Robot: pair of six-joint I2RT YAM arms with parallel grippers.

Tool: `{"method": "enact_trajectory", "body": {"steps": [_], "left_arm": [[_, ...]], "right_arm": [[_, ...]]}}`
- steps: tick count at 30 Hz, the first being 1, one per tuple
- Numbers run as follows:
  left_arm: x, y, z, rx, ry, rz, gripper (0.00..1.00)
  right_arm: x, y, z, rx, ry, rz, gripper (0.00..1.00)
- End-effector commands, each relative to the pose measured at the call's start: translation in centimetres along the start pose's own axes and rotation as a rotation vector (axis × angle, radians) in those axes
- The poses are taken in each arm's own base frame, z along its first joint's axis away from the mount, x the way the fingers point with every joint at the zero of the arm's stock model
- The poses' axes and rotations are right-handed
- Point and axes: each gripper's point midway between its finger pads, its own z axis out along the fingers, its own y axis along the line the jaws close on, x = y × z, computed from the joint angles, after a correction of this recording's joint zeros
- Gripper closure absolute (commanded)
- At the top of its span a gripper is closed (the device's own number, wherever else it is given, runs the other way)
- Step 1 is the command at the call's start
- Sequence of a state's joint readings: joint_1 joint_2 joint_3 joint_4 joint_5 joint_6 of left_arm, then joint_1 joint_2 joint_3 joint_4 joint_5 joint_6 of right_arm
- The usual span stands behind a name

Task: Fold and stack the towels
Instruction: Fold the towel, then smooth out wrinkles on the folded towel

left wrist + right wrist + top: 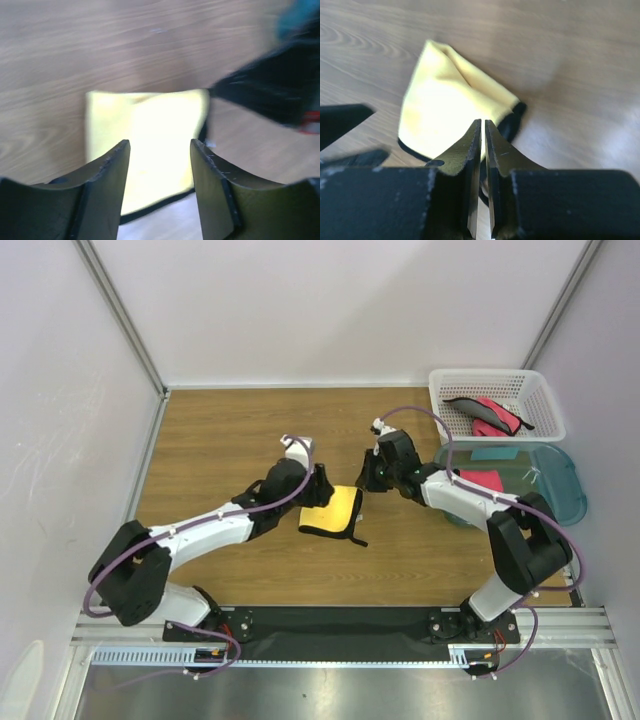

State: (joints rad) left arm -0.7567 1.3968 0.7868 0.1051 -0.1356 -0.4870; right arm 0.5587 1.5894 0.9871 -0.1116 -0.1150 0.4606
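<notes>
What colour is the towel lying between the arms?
Yellow towel with black edging, clearest from the right wrist.

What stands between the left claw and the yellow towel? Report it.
Nothing visible does. The left claw hangs open right at the yellow towel; the right claw is at the towel's other side, not between them.

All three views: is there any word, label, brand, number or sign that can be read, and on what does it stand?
None can be read. The yellow towel, the white basket and the teal tub carry no visible text; any marking on the base rail is too small to tell.
</notes>
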Motion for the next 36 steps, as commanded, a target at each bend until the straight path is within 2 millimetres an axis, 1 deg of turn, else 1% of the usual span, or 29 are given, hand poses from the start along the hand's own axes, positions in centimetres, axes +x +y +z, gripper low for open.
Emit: {"method": "enact_trajectory", "body": {"steps": [1, 2, 3, 5, 6, 7, 8, 9, 10, 12, 14, 15, 17, 18, 21, 23, 25, 27, 28, 29, 30, 31, 33, 35, 36], "left_arm": [[-1.1, 1.3, 0.7, 0.027, -0.063, -0.068, 0.44], [-0.9, 1.7, 1.1, 0.026, -0.057, -0.075, 0.45], [-1.2, 2.1, 1.5, 0.02, -0.066, -0.086, 0.46], [-2.1, 2.0, 2.2, 0.038, -0.089, -0.109, 0.47], [-2.1, 2.3, 2.8, 0.038, -0.091, -0.127, 0.48], [-2.2, 2.2, 3.1, 0.043, -0.093, -0.135, 0.48], [-2.5, 2.1, 3.4, 0.046, -0.1, -0.148, 0.48], [-2.3, 2.1, 3.9, 0.049, -0.097, -0.16, 0.48], [-2.3, 2.0, 4.0, 0.053, -0.097, -0.166, 0.48], [-2.4, 1.9, 4.5, 0.059, -0.108, -0.19, 0.48], [-2.1, 2.0, 4.7, 0.055, -0.105, -0.204, 0.48], [-2.1, 2.1, 4.9, 0.052, -0.108, -0.217, 0.48], [-1.5, 2.4, 5.3, 0.041, -0.101, -0.226, 0.48], [-1.2, 2.5, 5.5, 0.038, -0.099, -0.234, 0.48], [-0.8, 2.8, 6.1, 0.031, -0.089, -0.229, 0.48], [0.0, 3.2, 6.7, 0.007, -0.073, -0.224, 0.48], [1.4, 3.9, 7.1, -0.028, -0.035, -0.215, 0.48], [3.2, 5.1, 7.5, -0.094, 0.0, -0.201, 0.49], [3.6, 5.5, 7.7, -0.119, 0.008, -0.197, 0.5], [3.6, 6.3, 7.8, -0.17, -0.002, -0.194, 0.5], [4.7, 6.9, 7.8, -0.204, 0.025, -0.188, 0.5], [4.8, 7.3, 7.9, -0.221, 0.024, -0.187, 0.5], [5.1, 7.9, 7.9, -0.244, 0.022, -0.186, 0.5], [5.1, 7.9, 8.0, -0.247, 0.019, -0.184, 0.51], [5.1, 7.9, 8.1, -0.249, 0.015, -0.186, 0.51]], "right_arm": [[-2.9, 2.9, 0.9, -0.096, -0.058, -0.022, 0.88], [-2.9, 2.7, 1.1, -0.093, -0.056, -0.022, 0.88], [-2.8, 2.8, 1.4, -0.095, -0.048, -0.024, 0.88], [-2.2, 2.3, 2.3, -0.084, -0.03, -0.027, 0.88], [-1.9, 2.0, 2.6, -0.073, -0.019, -0.025, 0.88], [-1.2, 1.5, 3.3, -0.057, 0.0, -0.021, 0.89], [-0.6, 1.0, 3.5, -0.041, 0.02, -0.018, 0.89], [-0.3, 0.7, 3.7, -0.03, 0.03, -0.018, 0.9], [0.6, 0.1, 3.9, -0.012, 0.05, -0.014, 0.9], [1.6, -1.1, 4.2, 0.026, 0.069, -0.014, 0.9], [2.9, -2.2, 4.7, 0.061, 0.098, -0.017, 0.9], [3.3, -2.6, 4.8, 0.072, 0.11, -0.018, 0.91], [4.1, -3.2, 5.2, 0.092, 0.127, -0.019, 0.91], [4.5, -3.5, 5.5, 0.098, 0.139, -0.019, 0.92], [4.9, -3.7, 6.0, 0.1, 0.151, -0.016, 0.92], [4.7, -3.5, 5.9, 0.094, 0.15, -0.014, 0.92], [4.1, -3.1, 5.7, 0.086, 0.136, -0.021, 0.92], [3.6, -2.8, 5.2, 0.082, 0.128, -0.023, 0.92], [2.9, -2.3, 4.5, 0.074, 0.114, -0.028, 0.92], [2.5, -2.1, 4.2, 0.068, 0.107, -0.03, 0.92], [2.3, -1.7, 3.8, 0.06, 0.105, -0.036, 0.92], [1.4, -0.9, 2.9, 0.04, 0.083, -0.043, 0.92], [0.7, 0.1, 1.9, 0.008, 0.067, -0.051, 0.9], [0.4, 1.6, 0.6, -0.045, 0.062, -0.069, 0.88], [0.7, 2.6, 0.3, -0.072, 0.072, -0.082, 0.87]]}}
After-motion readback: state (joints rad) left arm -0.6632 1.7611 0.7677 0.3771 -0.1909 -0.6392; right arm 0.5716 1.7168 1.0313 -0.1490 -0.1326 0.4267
